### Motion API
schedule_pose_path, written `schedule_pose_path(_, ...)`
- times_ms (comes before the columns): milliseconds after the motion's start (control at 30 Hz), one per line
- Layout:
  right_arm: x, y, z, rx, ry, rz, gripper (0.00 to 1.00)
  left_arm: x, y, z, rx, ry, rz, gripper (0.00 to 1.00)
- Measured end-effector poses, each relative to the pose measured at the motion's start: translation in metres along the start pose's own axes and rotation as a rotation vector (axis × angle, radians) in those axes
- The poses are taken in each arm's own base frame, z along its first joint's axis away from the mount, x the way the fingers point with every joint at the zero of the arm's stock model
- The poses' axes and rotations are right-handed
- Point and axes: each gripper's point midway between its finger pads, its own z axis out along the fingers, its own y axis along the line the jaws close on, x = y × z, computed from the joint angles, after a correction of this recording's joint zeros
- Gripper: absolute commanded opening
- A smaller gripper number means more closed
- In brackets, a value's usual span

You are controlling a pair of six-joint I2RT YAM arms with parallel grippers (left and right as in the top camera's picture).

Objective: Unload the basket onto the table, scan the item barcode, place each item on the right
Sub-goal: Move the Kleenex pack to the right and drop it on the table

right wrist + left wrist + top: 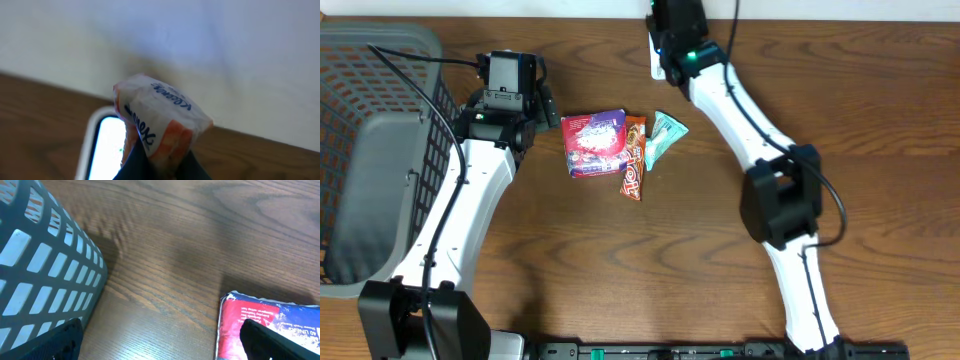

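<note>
In the right wrist view, my right gripper [161, 164] is shut on a white and orange Kleenex tissue pack [160, 115], which sticks up from the dark fingers [137, 167]. It hangs over a white-rimmed device with a bright screen [106, 147] by the wall. Overhead, that gripper [672, 38] is at the table's far edge and the arm hides the pack. My left gripper [160, 342] stands wide open above bare wood, between the basket and a red and purple pack [250, 325].
A grey slatted basket [380, 150] fills the left side and stands close to my left fingers [62, 342]. At mid-table the purple pack [593, 143], an orange bar [633, 160] and a teal packet [665, 137] lie side by side.
</note>
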Motion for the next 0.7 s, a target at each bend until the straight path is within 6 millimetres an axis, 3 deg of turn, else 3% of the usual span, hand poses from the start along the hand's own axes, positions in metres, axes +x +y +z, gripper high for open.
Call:
schedule_pose_path(167, 0.039, 0.007, 0.015, 0.032, 0.093, -0.127, 0.01, 0.000, 0.000, 0.000, -0.001, 0.001, 0.000, 0.99)
schedule_pose_path(400, 0.043, 0.000, 0.013, 0.067, 0.126, -0.152, 0.01, 0.000, 0.000, 0.000, 0.000, 0.000, 0.000, 0.99)
schedule_pose_path(533, 0.040, -0.016, 0.011, 0.148, 0.127, -0.109, 0.01, 0.000, 0.000, 0.000, 0.000, 0.000, 0.000, 0.99)
schedule_pose_path(700, 0.048, -0.056, 0.009, 0.254, 0.190, -0.062, 0.01, 0.000, 0.000, 0.000, 0.000, 0.000, 0.000, 0.99)
